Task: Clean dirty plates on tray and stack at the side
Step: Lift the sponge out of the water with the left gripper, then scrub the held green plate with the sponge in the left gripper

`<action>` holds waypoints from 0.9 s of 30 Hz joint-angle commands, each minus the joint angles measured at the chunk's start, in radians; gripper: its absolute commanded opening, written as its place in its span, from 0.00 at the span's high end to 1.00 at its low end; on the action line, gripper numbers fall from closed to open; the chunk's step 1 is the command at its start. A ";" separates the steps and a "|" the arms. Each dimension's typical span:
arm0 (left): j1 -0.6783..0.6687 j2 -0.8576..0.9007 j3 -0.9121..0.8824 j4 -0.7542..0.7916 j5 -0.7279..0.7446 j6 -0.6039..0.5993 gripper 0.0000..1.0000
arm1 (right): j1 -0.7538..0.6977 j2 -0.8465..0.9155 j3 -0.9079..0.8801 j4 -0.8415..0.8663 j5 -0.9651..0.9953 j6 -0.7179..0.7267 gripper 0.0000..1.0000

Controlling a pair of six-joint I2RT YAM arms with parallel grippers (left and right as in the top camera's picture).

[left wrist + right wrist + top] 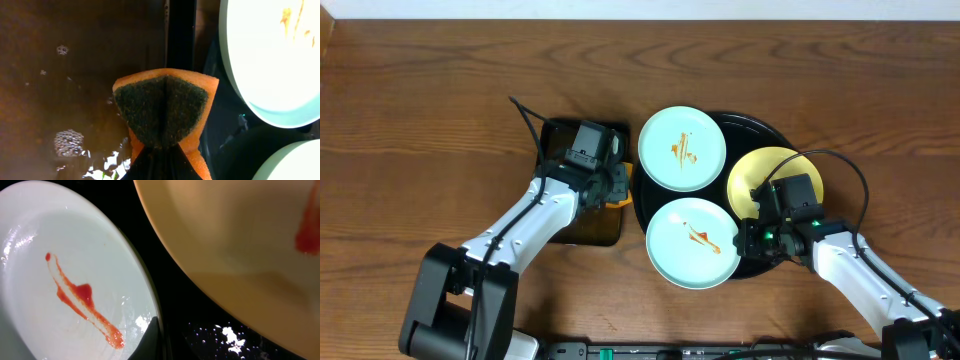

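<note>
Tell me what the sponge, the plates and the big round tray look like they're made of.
The sponge: orange foam with a dark, coarse fibrous scouring face. The plates: smooth and glossy with bright highlights, likely glazed ceramic, possibly melamine. The tray: glossy black, probably plastic or lacquer.

The tray [767, 128] sits right of centre on the desk [440, 90]. Three plates lie on it. The far plate [682, 148] and near plate [692, 242] line its left side, both overhanging the rim. The right plate [768, 172] lies behind the right end effector [752, 240], which sits between the near and right plates. Left of the tray lies a small tray [588, 228]. Above its right edge, the left end effector [613, 185] pinches a sponge [165, 107], just beside the far plate.
</note>
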 commanded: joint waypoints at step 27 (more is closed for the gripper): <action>-0.060 -0.195 0.016 0.041 0.218 0.031 0.92 | 0.008 0.002 -0.005 0.003 -0.005 0.006 0.99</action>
